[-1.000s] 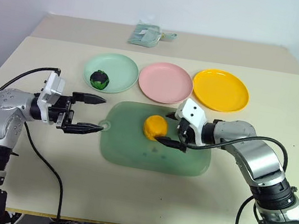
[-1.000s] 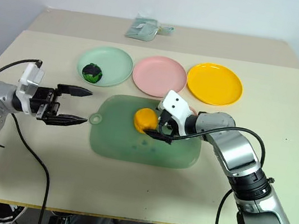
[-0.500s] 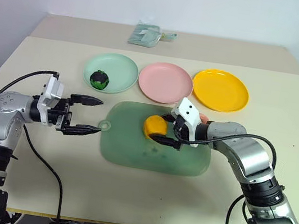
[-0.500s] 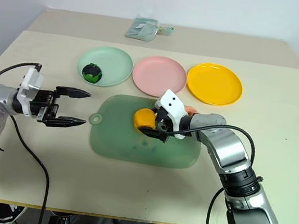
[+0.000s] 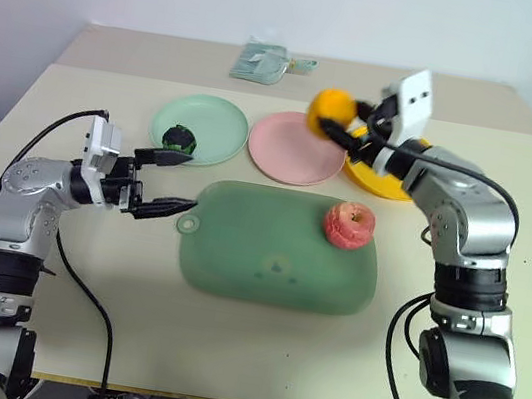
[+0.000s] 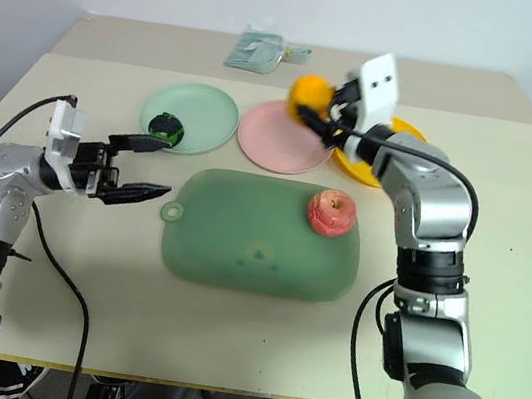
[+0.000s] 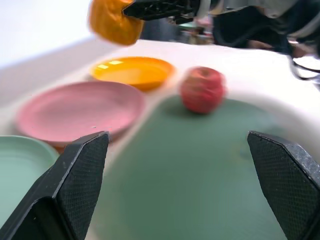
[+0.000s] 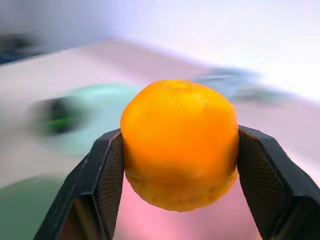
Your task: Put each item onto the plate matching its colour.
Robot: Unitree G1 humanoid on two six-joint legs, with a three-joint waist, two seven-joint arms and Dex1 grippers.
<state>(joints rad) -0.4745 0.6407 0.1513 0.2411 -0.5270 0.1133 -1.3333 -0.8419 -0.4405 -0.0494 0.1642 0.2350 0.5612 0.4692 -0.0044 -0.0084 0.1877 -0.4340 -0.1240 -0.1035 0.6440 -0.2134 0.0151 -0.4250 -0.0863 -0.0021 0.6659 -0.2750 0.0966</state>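
Observation:
My right gripper (image 5: 338, 118) is shut on the orange-yellow round fruit (image 8: 179, 142) and holds it in the air above the gap between the pink plate (image 5: 284, 152) and the yellow-orange plate (image 5: 375, 179). My right arm partly hides the yellow-orange plate. The pink-red peach-like fruit (image 5: 348, 225) lies on the right end of the large green mat (image 5: 257, 254). On the mint green plate (image 5: 213, 115) sits the dark green-and-black lumpy ball (image 5: 176, 138). My left gripper (image 5: 191, 182) hangs open and empty just left of the mat, below the mint plate.
A folded greenish packet (image 5: 263, 61) lies at the back of the table behind the plates. The mat has a holed tab (image 5: 185, 220) on its left side, close to my left fingertips. Bare tabletop stretches along the front edge and on the far right.
My right gripper closed on the orange fruit and lifted it off the mat, up and back to above the plates. The peach stays on the mat. My left gripper edged slightly toward the plates.

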